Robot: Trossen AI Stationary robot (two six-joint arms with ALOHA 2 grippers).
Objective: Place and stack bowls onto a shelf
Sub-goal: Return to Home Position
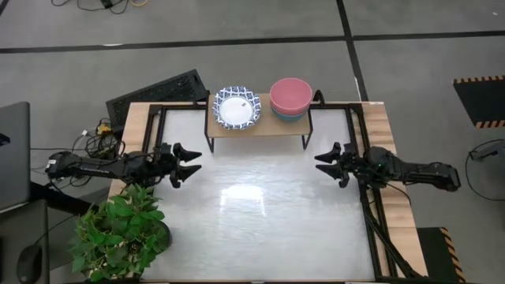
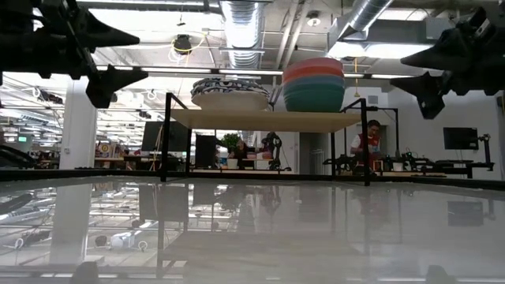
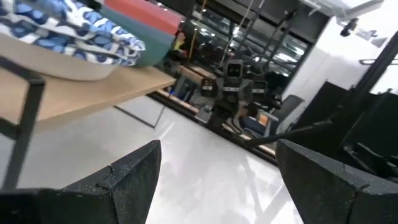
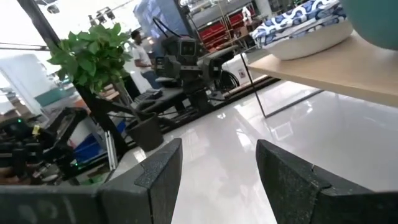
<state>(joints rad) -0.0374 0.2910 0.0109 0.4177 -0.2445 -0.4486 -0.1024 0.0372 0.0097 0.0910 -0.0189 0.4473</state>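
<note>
**A:** Where do the bowls stand?

**B:** All on the low shelf with a light wooden top and thin black legs (image 1: 264,128), at the far edge of the glossy white, wood-edged table (image 1: 260,229). The shallow white-centred bowls with blue patterned rims (image 1: 237,108) are nested in one stack on the shelf's left half. On its right half the plain red-pink bowls sit inside the plain green-to-blue bowls (image 1: 292,117). The two stacks are close together; whether they touch I cannot tell.

**A:** And the grippers?

**B:** The left gripper (image 1: 192,162) hovers just off the shelf's front left corner, fingers spread, nothing between them. The right gripper (image 1: 322,164) hovers off the front right corner, likewise spread and empty. They point toward each other.

**A:** Room to move?

**B:** Between them, in front of the shelf, lies an open stretch of tabletop reflecting the ceiling lights. The space under the shelf board is open between its legs. A leafy green potted plant (image 1: 122,233) stands well apart from the shelf, at the table's near left corner. A black keyboard (image 1: 154,93) lies left of the shelf, past the table's edge.

**A:** Beyond?

**B:** A workshop with benches, and a person in a red top (image 2: 369,142) by the shelf's right leg in the low view.
</note>
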